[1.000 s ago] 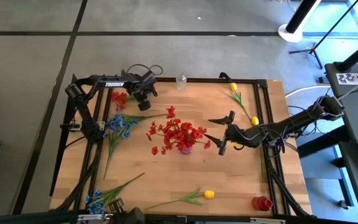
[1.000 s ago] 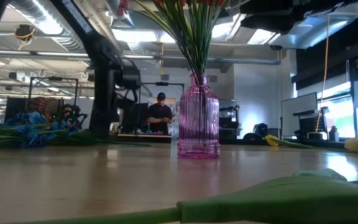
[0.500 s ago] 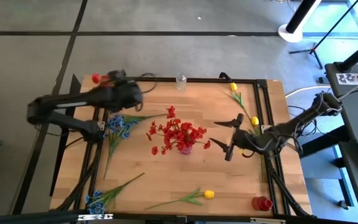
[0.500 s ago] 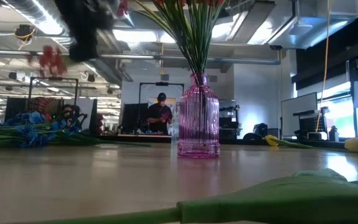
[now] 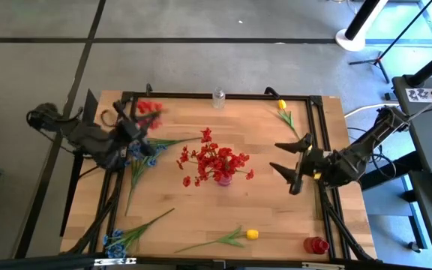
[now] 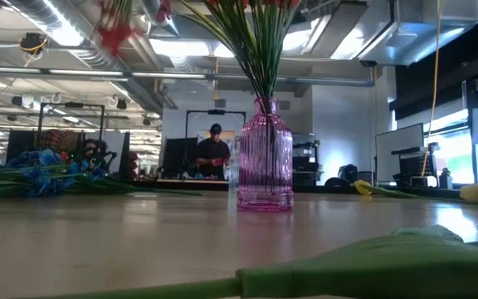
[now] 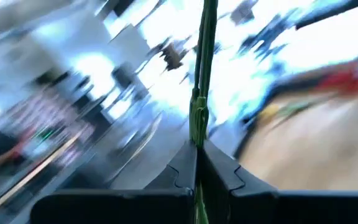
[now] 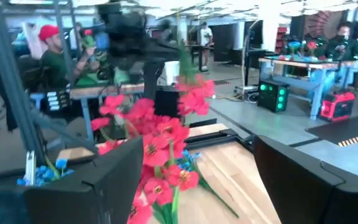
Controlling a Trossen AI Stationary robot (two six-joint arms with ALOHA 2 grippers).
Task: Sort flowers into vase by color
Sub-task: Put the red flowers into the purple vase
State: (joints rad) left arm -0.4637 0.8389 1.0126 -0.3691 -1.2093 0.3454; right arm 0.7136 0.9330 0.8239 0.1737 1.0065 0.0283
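My left gripper [image 5: 131, 129] is over the table's left part, shut on a red blossom spray whose head [image 5: 148, 107] is in the air; the low view shows it as a blurred red spray [image 6: 116, 33] high up. A pink glass vase [image 5: 222, 178] [image 6: 264, 158] stands on its base mid-table and holds several red sprays [image 5: 216, 159]. My right gripper [image 5: 292, 160] [image 8: 197, 186] hovers right of the vase, open, touching nothing. Blue clusters [image 5: 145, 153] [image 5: 115, 241] and yellow tulips [image 5: 307, 145] [image 5: 252, 234] [image 5: 282, 105] lie flat on the table. My left gripper pinches the red spray's green stem [image 7: 197, 118] between its two shut fingers [image 7: 222, 174]. The stem runs straight out past the fingertips. The spray is lifted clear of the table. The blossoms lie outside the blurred wrist view.
A small clear bottle [image 5: 218, 97] stands at the far edge. A red cup-like vessel [image 5: 315, 245] sits at the near right corner. Black frame rails [image 5: 317, 135] run along the table's sides. Bare wood shows between the vase and the near edge [image 5: 201, 217]. People sit in the room behind.
My left gripper has swung fast from the far edge toward the table's left and risen, and the red spray that lay near the far left corner is now lifted clear of the table. My right gripper, still open, has drawn back from the vase toward the right edge.
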